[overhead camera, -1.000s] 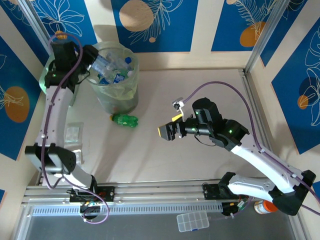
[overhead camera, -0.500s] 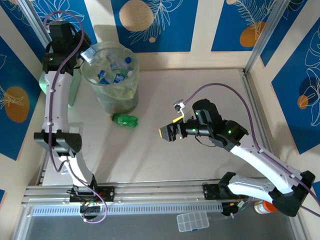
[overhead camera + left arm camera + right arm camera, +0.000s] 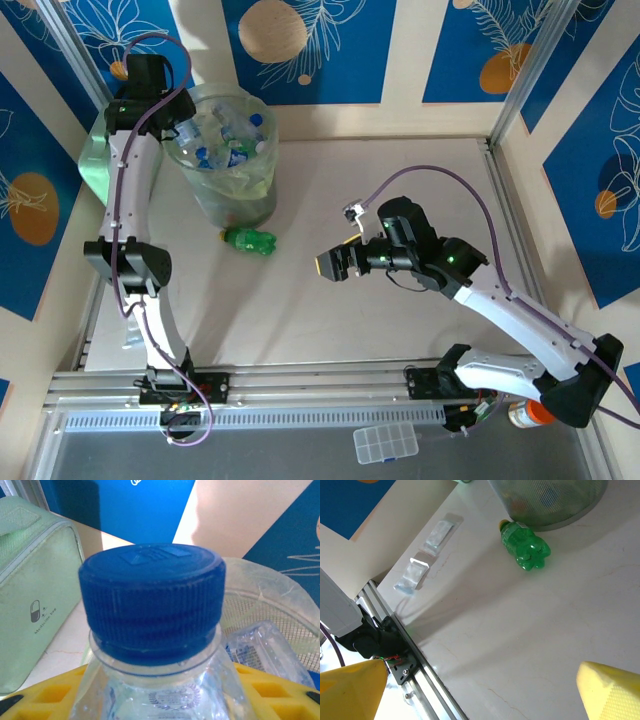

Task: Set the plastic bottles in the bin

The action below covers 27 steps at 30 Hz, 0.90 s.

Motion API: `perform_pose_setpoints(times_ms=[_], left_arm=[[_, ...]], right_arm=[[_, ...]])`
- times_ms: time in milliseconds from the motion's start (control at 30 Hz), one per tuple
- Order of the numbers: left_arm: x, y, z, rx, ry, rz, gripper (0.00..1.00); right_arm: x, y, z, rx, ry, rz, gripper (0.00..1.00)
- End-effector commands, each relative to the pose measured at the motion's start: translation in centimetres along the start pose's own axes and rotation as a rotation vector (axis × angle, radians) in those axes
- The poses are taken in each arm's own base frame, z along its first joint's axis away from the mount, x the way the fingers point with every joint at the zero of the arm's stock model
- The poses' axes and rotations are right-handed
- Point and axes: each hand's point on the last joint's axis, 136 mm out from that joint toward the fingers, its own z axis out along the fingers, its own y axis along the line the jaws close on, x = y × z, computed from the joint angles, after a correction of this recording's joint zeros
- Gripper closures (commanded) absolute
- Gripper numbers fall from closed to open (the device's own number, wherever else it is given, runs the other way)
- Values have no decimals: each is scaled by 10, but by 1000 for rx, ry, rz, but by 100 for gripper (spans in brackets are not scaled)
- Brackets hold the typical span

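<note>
My left gripper [image 3: 183,127] is shut on a clear bottle with a blue cap [image 3: 150,600], holding it at the left rim of the bin [image 3: 228,190]; its yellow fingers [image 3: 45,690] flank the bottle's shoulder. The bin [image 3: 280,595] is lined with a bag and holds several bottles [image 3: 232,143]. A green bottle [image 3: 248,240] lies on its side on the table just in front of the bin, also seen from the right wrist as the green bottle [image 3: 525,547]. My right gripper [image 3: 335,265] hovers open and empty to the right of it, yellow fingers [image 3: 350,690] wide apart.
A mint green box [image 3: 30,595] stands left of the bin. Two blister packs [image 3: 437,535] lie by the left wall. The aluminium rail [image 3: 420,675] runs along the near edge. An orange-capped jar [image 3: 527,413] and a clear organizer box [image 3: 385,444] sit beyond that rail.
The left arm pulled the bottle back to the upper left, then brought it toward the bin's rim again while its elbow swung right. The right gripper sank slightly.
</note>
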Motion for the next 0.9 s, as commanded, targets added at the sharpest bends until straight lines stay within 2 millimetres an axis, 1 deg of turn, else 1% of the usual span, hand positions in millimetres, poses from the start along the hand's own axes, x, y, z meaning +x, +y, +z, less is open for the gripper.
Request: perform_pose_setpoints(times_ms=[0, 67, 100, 200, 233, 300, 333, 367, 467, 533, 600, 667, 733, 800, 867], left_arm=[[9, -17, 2, 65, 36, 97, 60], [15, -31, 5, 118, 55, 134, 55], [17, -33, 7, 118, 56, 152, 51], [23, -40, 14, 108, 60, 197, 36], [26, -42, 17, 113, 68, 204, 30], [29, -45, 20, 122, 77, 204, 9], [31, -47, 21, 131, 83, 204, 3], [31, -49, 20, 134, 82, 208, 1], [27, -53, 15, 142, 61, 213, 1], [20, -53, 10, 139, 36, 207, 0], [15, -55, 6, 145, 17, 206, 2], [11, -55, 2, 146, 2, 201, 9], [12, -56, 3, 156, 6, 191, 16], [17, -59, 6, 172, 22, 181, 27], [25, -58, 14, 171, 47, 168, 41]], right_arm=[[-7, 5, 0, -23, -12, 9, 2], [-7, 5, 2, -24, -9, 13, 3], [-8, 5, 2, -25, -9, 14, 2], [-7, 5, 4, -27, -4, 17, 2], [-6, 5, 4, -26, -4, 17, 2], [-6, 5, 4, -25, -2, 17, 2], [-5, 4, 4, -22, -2, 18, 3], [-5, 4, 4, -21, -2, 18, 3], [-3, 2, 5, -15, 0, 21, 3], [-2, 1, 6, -13, 2, 23, 2], [-1, 1, 7, -14, 3, 26, 3], [-1, 0, 8, -15, 2, 27, 2], [-1, 0, 8, -15, 3, 27, 3], [-1, 0, 9, -13, 3, 27, 3], [-1, -1, 8, -10, 4, 26, 3]])
